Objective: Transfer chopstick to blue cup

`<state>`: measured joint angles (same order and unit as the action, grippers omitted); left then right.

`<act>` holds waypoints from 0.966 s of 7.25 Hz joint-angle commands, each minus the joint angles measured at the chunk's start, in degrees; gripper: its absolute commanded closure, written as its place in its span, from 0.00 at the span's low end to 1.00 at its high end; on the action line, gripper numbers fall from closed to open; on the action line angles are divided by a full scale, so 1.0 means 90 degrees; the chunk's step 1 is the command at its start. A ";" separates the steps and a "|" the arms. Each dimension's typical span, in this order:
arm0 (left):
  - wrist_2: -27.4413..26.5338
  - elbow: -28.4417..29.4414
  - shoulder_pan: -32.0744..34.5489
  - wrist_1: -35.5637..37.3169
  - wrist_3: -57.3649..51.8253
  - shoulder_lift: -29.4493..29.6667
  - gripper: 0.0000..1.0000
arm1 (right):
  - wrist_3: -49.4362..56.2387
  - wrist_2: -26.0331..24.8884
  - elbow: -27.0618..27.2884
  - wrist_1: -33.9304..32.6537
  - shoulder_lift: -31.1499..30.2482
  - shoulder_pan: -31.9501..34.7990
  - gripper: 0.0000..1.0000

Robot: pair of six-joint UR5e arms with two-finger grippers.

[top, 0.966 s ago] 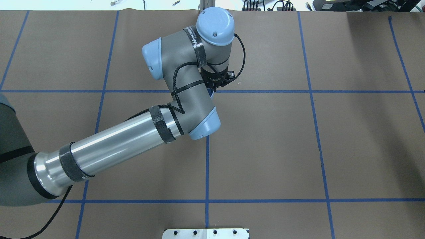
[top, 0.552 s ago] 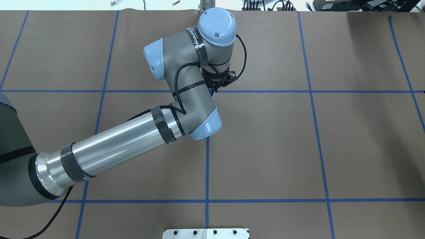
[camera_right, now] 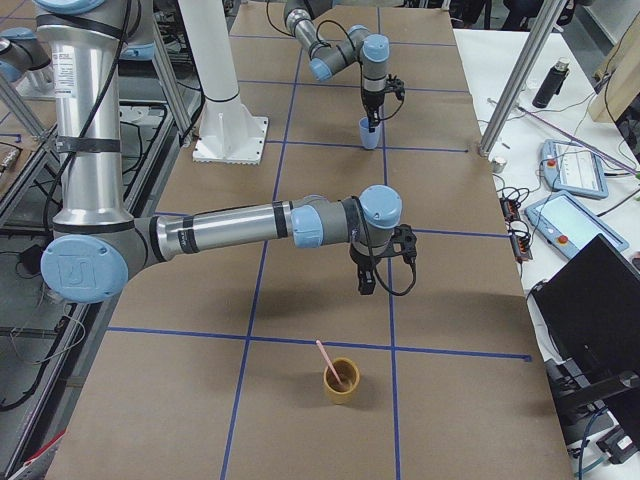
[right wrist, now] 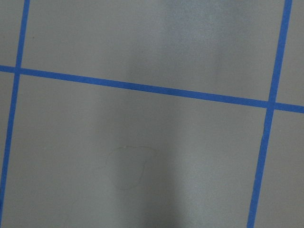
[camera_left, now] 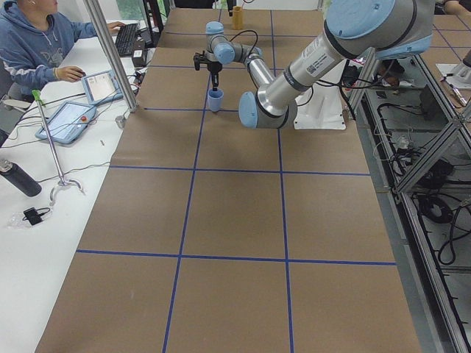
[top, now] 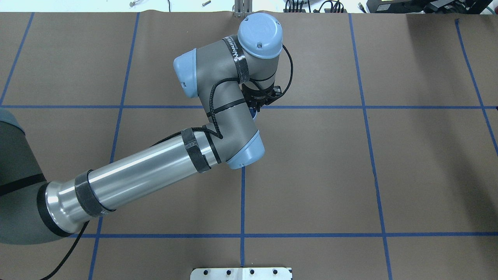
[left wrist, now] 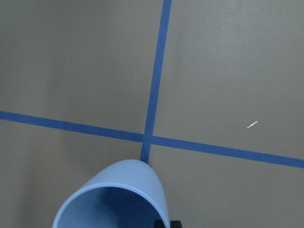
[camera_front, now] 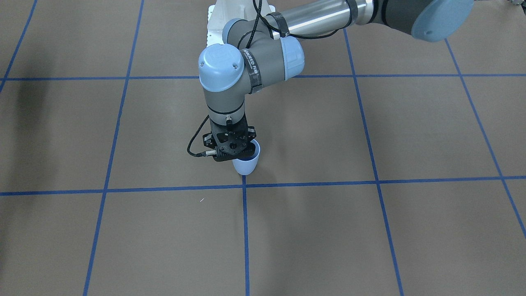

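The blue cup (camera_front: 248, 164) is near a crossing of blue tape lines at mid-table. It also shows in the overhead view (top: 255, 114), both side views (camera_left: 215, 101) (camera_right: 369, 135) and the left wrist view (left wrist: 128, 190). My left gripper (camera_front: 238, 154) points down and is shut on the cup's rim, with one finger inside. I cannot tell whether the cup touches the table. A pale pink chopstick (camera_right: 325, 355) leans in a yellow cup (camera_right: 341, 382), far from the blue cup. My right gripper (camera_right: 365, 285) hangs above the table near the yellow cup. I cannot tell whether it is open or shut.
The table is covered in brown paper with a blue tape grid. The white arm base plate (top: 241, 273) is at the robot's edge. Metal posts (camera_right: 515, 80) and a side table with tablets (camera_left: 70, 121) and a seated person (camera_left: 37, 44) are along the far side.
My left arm has shifted a little to the right in the overhead view, and the glimpse of blue cup under the gripper has moved with it.
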<state>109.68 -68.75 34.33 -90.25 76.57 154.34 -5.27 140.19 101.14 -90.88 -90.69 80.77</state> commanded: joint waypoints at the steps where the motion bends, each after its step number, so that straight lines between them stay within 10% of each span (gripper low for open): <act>1: 0.0001 -0.0007 -0.0093 -0.0002 0.0096 0.0029 1.00 | 0.0000 0.0000 0.0002 0.0000 0.0009 0.0000 0.00; 4: -0.0009 -0.0056 -0.0162 0.0027 0.0184 0.0019 0.02 | 0.0000 -0.0010 -0.0008 0.0000 0.0018 0.0000 0.00; 7: 0.0060 -0.1795 0.0216 0.1387 0.0126 -0.0166 0.02 | 0.0019 0.0019 0.0003 0.0000 0.0038 0.0019 0.00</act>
<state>109.95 -76.69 34.12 -84.77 78.17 153.83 -5.14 140.16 101.34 -90.82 -90.39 80.85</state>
